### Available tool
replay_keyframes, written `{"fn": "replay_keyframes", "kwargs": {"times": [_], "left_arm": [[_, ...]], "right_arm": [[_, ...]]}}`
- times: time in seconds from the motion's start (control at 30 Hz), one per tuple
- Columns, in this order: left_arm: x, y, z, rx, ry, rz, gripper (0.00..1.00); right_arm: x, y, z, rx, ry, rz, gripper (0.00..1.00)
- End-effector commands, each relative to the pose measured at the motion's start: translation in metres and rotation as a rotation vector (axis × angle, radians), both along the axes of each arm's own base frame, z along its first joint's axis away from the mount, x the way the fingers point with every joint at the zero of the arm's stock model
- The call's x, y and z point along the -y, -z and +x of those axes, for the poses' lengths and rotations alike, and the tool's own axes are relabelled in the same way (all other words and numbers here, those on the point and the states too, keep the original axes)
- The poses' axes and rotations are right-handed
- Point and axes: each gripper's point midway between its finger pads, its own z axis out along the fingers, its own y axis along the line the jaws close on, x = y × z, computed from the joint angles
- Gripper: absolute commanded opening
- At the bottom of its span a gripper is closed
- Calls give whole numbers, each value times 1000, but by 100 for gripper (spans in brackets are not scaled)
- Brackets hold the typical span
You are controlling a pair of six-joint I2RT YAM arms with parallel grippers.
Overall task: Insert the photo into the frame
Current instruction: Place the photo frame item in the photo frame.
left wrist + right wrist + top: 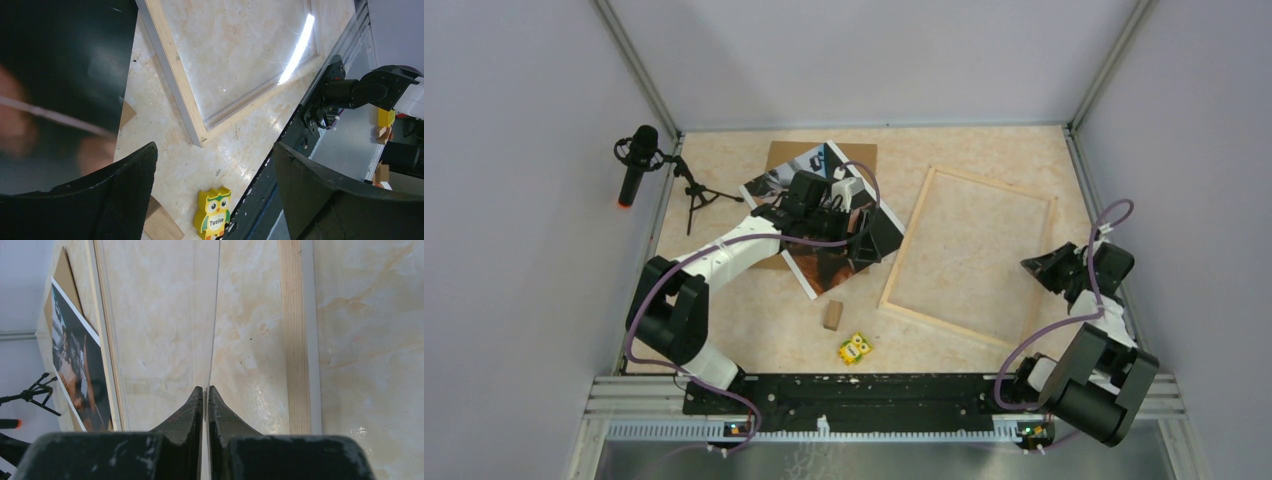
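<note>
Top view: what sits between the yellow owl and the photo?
A small wooden block, close to the near corner of the photo; top view shows it.

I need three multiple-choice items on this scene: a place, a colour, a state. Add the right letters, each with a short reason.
1. Where does the small yellow owl figure lie? A. on the marbled table, beside a near corner of the pale wooden picture frame; B. inside that frame; C. on an arm.
2. What colour is the flat board under the glossy dark photo? A. green; B. brown; C. blue.
3. How do the left gripper's jaws stand? A. shut on the owl; B. fully shut; C. wide open.
A, the owl lies outside the frame's corner; B, brown edges show beside the photo; C, its jaws stand far apart.
</note>
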Motion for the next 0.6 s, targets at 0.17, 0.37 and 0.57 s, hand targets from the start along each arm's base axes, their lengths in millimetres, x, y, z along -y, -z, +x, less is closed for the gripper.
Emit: {"fn": "replay_keyframes", "kwargs": {"times": [0.17, 0.37, 0.57], "left_arm": [[3, -8, 2, 26, 16, -39, 89], [4, -13, 1, 31, 21, -53, 89], [4, -21, -2, 48, 28, -72, 89]], "right_arm": [[14, -19, 14, 61, -15, -79, 27], [24, -19, 6, -49, 42, -114, 60], [34, -26, -3, -212, 134, -230, 98]]}}
